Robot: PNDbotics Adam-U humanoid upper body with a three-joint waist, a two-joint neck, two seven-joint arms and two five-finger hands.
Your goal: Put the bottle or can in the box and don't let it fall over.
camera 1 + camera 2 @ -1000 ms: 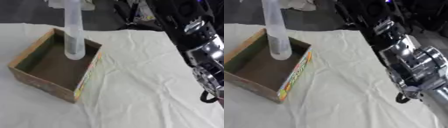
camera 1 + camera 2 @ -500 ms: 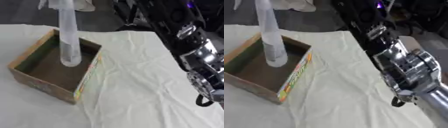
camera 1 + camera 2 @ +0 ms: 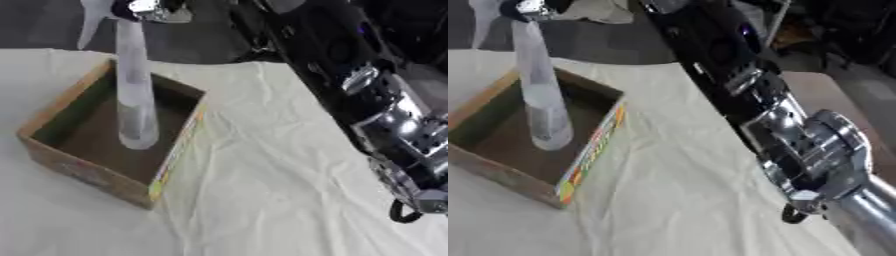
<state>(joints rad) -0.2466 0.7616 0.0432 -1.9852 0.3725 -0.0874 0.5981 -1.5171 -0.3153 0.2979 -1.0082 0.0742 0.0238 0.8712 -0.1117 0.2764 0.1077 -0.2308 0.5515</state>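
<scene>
Bottle: a tall, pale, see-through bottle (image 3: 136, 95) is inside the cardboard box (image 3: 79, 167), its base still a little above the box floor toward the middle, its body close to upright with a slight lean.

Bottle top: the neck rises well above the box walls and reaches the upper edge of the view, where it meets my hand.

My right hand: my right hand (image 3: 150, 8) is at the very top of the left eye view, on the bottle's neck. Only a small silver and black part of it shows, so I cannot tell whether my fingers are curled round the neck or spread.

My right arm: my right arm (image 3: 798, 145), black with silver joints, runs from the lower right corner up across the view to the hand at the top.

My left hand: it shows in neither view.

Box: open at the top, brown inside, with a coloured printed strip along its right wall. It sits on the left part of the table, its near corner pointing toward me.

Table: covered with a creased white cloth (image 3: 280, 200), which lies under the box and spreads out to the right below my arm.
</scene>
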